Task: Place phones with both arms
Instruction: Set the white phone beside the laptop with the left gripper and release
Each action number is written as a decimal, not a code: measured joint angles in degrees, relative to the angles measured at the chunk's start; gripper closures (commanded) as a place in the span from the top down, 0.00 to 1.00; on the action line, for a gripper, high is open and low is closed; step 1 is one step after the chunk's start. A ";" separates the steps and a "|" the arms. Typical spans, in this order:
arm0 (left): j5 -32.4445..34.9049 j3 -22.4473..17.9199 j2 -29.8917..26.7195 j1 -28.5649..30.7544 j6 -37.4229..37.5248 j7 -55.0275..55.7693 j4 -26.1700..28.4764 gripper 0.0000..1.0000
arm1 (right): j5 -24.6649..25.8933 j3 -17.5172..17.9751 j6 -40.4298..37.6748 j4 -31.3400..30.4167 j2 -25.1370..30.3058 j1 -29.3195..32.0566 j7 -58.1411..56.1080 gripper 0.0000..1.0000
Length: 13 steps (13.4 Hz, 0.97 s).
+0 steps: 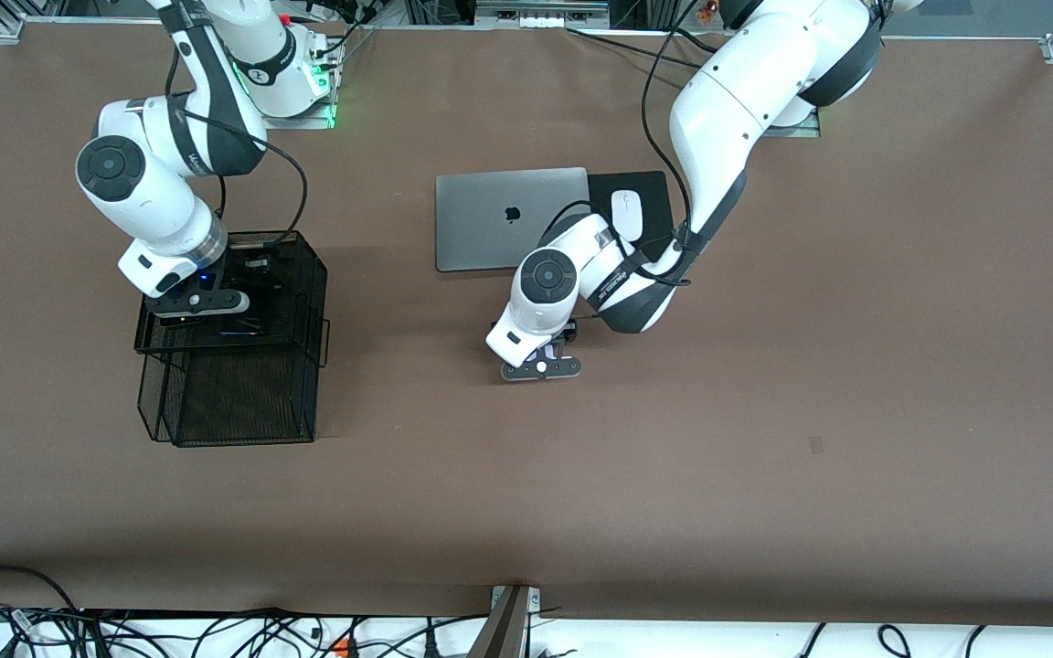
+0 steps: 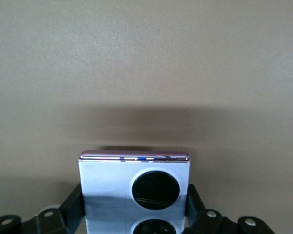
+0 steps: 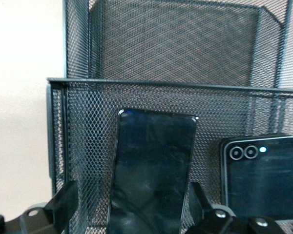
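While the left end effector (image 2: 136, 214) grips the lilac phone (image 2: 135, 190) just over the surface (image 1: 764, 411) near the laptop (image 1: 490, 219), the right end effector (image 3: 132, 204) stands released around the slim phone (image 3: 151, 170) in the mesh tray (image 1: 298, 274); retract straight up, avoiding the folded phone (image 3: 261, 170).

A two-tier mesh rack (image 1: 161, 402) stands on the worktop (image 1: 764, 411) toward the right arm's end, with its upper tray (image 1: 307, 274) farther from the front camera than the lower one. In the upper tray, a slim phone (image 3: 154, 170) and a folded phone (image 3: 263, 170) lie side by side. The right gripper (image 3: 131, 190) is over that tray, its fingers (image 3: 68, 195) apart on either side of the slim phone. Mid-worktop lies a laptop (image 1: 508, 219). Just beside it, toward the left arm's end, a mouse (image 1: 627, 215) rests on a pad (image 1: 650, 187). The left gripper (image 2: 135, 192) is over bare worktop near the laptop, clasping a two-lens phone (image 2: 112, 185) by its sides.
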<state>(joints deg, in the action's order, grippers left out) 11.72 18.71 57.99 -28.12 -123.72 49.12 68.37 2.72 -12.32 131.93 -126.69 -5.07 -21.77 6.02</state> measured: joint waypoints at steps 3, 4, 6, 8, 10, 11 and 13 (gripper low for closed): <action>0.74 -0.14 0.31 -0.01 0.04 -1.47 0.22 1.00 | -0.02 0.00 -9.24 7.22 0.18 0.00 0.00 1.00; 1.56 -0.13 0.30 -0.02 0.04 -1.49 0.23 1.00 | -0.03 0.00 -11.71 9.48 0.22 0.00 0.00 1.00; 2.25 -0.15 0.05 0.09 0.61 -1.49 0.10 1.00 | -0.05 0.03 -15.27 13.44 0.23 0.00 -0.02 1.00; 2.39 -0.24 -1.27 0.57 4.11 -1.49 -0.35 1.00 | -0.18 0.27 -16.70 15.83 0.21 -0.03 -0.02 1.00; 2.46 -0.55 -4.48 2.23 10.80 -1.49 -1.16 1.00 | -0.53 0.57 -16.85 16.71 -0.02 -0.15 0.52 1.00; 2.49 -0.60 -6.88 3.87 14.73 -1.55 -1.41 1.00 | -0.62 0.78 -16.85 17.12 -0.53 -0.23 1.53 1.00; 2.52 -0.66 -11.52 7.64 21.41 -1.82 -1.57 1.00 | -0.76 2.13 -16.84 18.98 -2.44 -0.45 4.96 1.00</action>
<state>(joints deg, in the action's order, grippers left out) 14.24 18.04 46.47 -20.48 -102.31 47.31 66.80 1.96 -10.19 115.10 -107.71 -7.51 -22.22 10.98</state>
